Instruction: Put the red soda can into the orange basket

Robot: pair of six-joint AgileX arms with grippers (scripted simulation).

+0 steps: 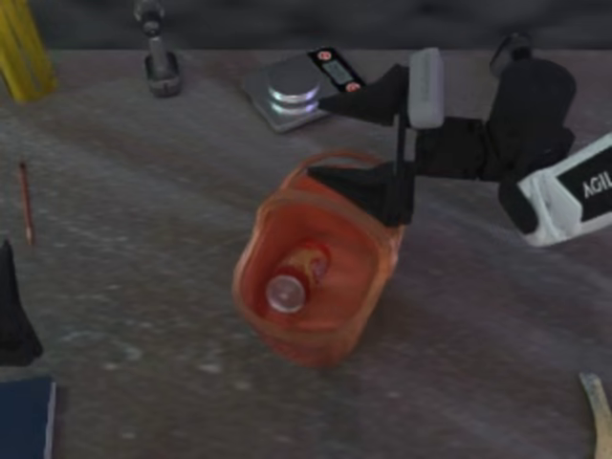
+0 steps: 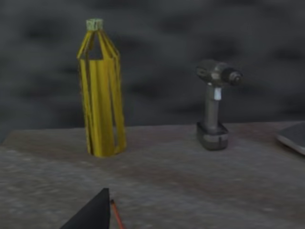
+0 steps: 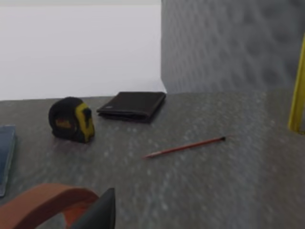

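Observation:
The orange basket (image 1: 251, 258) stands in the middle of the table in the top view. Inside it the red soda can (image 1: 292, 282) rests on the ribbed bottom, its silver top facing the front left. My right gripper (image 1: 316, 136) is open, above the basket's far rim and handle, with nothing between its fingers. In the right wrist view one dark finger (image 3: 102, 212) shows beside the basket's orange handle (image 3: 43, 198). My left arm (image 1: 13, 316) is parked at the table's left edge, its gripper open; one finger (image 2: 93, 214) shows in the left wrist view.
A yellow bottle (image 1: 24, 53) and a drill (image 1: 161, 57) stand at the back left. A scale (image 1: 292, 91) sits behind the basket. A pencil (image 1: 26, 201) lies at the left, a blue book (image 1: 24, 416) at the front left. A tape measure (image 3: 71, 119) and wallet (image 3: 133, 106) lie farther off.

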